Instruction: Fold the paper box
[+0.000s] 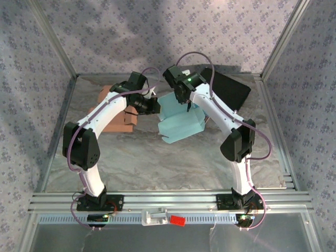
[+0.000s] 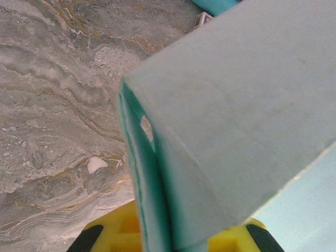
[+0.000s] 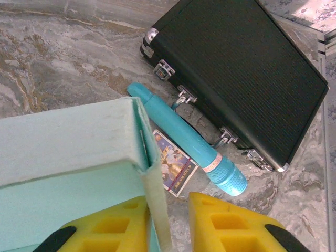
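The paper box sits in the middle of the top view, a little above the centre, on the grey table. It is light blue-green and partly folded up, with walls standing and the top open. I think both arms come in at the box from either side so that one can hold it steady while the other works on a wall.

The left gripper is at the left side of the box. In the left wrist view a doubled box wall runs down between its yellow pads, and the jaws are closed tight on it. I think this grip is there to stop the box from sliding.

The right gripper is at the top edge of the box. In the right wrist view a thin wall stands between its two yellow pads. The jaws are only a little apart. The wall leans on the pad at the lower left, and I can see a gap to the other pad, so it is not squeezing.

Farther out, to the right, lie a blue pen-shaped tube, a small card and a black case. A brown box sits at the upper left of the top view.
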`<act>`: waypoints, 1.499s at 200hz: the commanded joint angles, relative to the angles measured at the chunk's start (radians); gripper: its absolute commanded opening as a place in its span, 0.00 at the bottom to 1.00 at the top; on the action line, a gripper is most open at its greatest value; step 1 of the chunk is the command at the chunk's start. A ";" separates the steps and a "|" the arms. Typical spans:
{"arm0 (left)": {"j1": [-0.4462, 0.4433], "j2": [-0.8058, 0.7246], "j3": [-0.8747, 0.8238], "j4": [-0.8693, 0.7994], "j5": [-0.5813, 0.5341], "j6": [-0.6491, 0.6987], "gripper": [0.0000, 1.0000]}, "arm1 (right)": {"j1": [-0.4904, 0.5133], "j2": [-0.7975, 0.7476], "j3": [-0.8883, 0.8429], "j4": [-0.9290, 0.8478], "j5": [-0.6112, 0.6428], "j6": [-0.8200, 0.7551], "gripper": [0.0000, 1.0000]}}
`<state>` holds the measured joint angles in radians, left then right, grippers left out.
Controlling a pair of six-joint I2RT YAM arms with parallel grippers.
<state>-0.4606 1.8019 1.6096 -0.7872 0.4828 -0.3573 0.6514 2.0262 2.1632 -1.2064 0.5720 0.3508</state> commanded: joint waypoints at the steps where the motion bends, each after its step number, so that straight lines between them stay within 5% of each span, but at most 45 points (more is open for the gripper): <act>1: -0.008 0.004 0.029 -0.072 0.043 0.033 0.00 | -0.035 0.026 0.059 0.008 0.041 -0.004 0.26; 103: -0.010 0.010 0.035 -0.078 0.043 0.039 0.00 | -0.067 0.057 0.135 0.028 -0.086 -0.034 0.32; 120: -0.010 0.011 0.038 -0.079 0.041 0.039 0.00 | -0.067 0.055 0.130 0.019 -0.086 -0.027 0.18; 165: -0.010 0.016 0.042 -0.081 0.042 0.037 0.00 | -0.059 0.038 0.098 0.020 0.035 -0.032 0.00; 188: -0.010 0.019 0.050 -0.078 0.043 0.032 0.00 | -0.039 0.056 0.103 -0.011 0.183 -0.029 0.00; 228: -0.010 0.025 0.057 -0.087 0.040 0.030 0.00 | -0.020 0.072 0.103 -0.070 0.245 -0.003 0.00; 258: -0.008 0.030 0.056 -0.087 0.030 0.015 0.00 | -0.038 0.008 0.076 -0.002 -0.010 -0.047 0.27; 300: -0.009 0.040 0.062 -0.083 0.027 0.005 0.00 | -0.045 -0.117 -0.087 0.080 -0.198 -0.046 0.40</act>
<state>-0.4641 1.8339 1.6451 -0.8188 0.4850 -0.3645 0.6147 2.0125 2.1555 -1.1961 0.4831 0.3004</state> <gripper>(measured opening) 0.089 0.384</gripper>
